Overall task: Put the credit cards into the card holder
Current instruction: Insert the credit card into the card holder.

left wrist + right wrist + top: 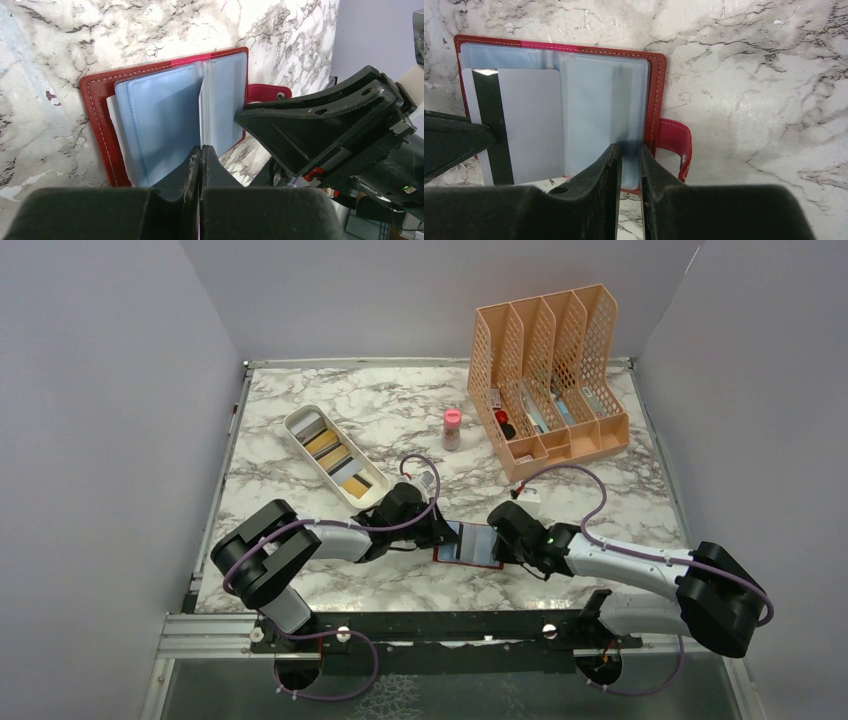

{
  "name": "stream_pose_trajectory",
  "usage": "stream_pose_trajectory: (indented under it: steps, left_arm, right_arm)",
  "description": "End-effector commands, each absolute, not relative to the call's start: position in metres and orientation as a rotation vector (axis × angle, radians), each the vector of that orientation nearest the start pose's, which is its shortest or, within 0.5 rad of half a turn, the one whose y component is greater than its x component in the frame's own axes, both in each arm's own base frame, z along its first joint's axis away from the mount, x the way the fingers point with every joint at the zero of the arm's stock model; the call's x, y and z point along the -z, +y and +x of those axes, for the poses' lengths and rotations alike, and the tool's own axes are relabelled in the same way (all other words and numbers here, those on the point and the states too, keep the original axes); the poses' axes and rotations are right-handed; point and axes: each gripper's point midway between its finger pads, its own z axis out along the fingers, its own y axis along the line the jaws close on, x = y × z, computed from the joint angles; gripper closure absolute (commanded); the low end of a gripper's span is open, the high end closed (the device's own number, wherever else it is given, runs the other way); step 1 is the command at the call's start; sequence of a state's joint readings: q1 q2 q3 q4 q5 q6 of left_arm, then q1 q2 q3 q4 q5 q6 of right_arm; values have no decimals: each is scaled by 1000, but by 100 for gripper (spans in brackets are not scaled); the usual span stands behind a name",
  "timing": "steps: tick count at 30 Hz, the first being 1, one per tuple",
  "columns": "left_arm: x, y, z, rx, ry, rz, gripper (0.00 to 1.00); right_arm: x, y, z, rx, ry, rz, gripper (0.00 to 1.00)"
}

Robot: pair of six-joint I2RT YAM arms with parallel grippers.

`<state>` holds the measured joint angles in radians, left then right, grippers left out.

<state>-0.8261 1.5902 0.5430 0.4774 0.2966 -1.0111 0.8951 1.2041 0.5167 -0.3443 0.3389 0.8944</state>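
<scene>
Lying open on the bench (400,410), the card holder (468,545) is sitting directly between the two claws, its spine running roughly away from the arm bases. The left claw (438,533) is coming at it from the left edge and the right claw (503,545) from the right edge, so both are touching it rather than standing off.

In the left wrist view the left claw is showing its fingers pressed together, and a white card, seen edge-on, is running straight down into their seam. I am judging it to be pinching that card to put it into the holder. In the right wrist view the right claw is narrow, with the near edge of the right-hand page sitting in the slim gap, apparently pinning the holder down. The white card (526,125), with a dark stripe, is still in the left claw's fingers over the open holder.

More cards (322,443) are waiting in the white tray (300,425), which is lying up and to the left of the left claw. Its long axis is slanting from far-left to near-right, with the near end pointing toward that claw. The left arm is clearly the nearer one for any fetch.
</scene>
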Motion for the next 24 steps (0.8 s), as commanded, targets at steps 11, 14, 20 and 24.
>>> stream_pose_trajectory:
  steps: [11,14,20,24]
  left_arm:
    - [-67,-359,215,1321,2385,7,100]
    - [-68,-358,214,1321,2384,5,100]
    - [-55,-353,211,1291,2416,-10,100]
    - [-47,-353,208,1288,2440,-11,100]
  right_arm:
    - [-15,171,176,-216,2556,124,77]
    - [-16,172,176,-221,2557,124,77]
    - [-17,172,176,-227,2554,122,77]
    - [-18,172,177,-225,2553,121,77]
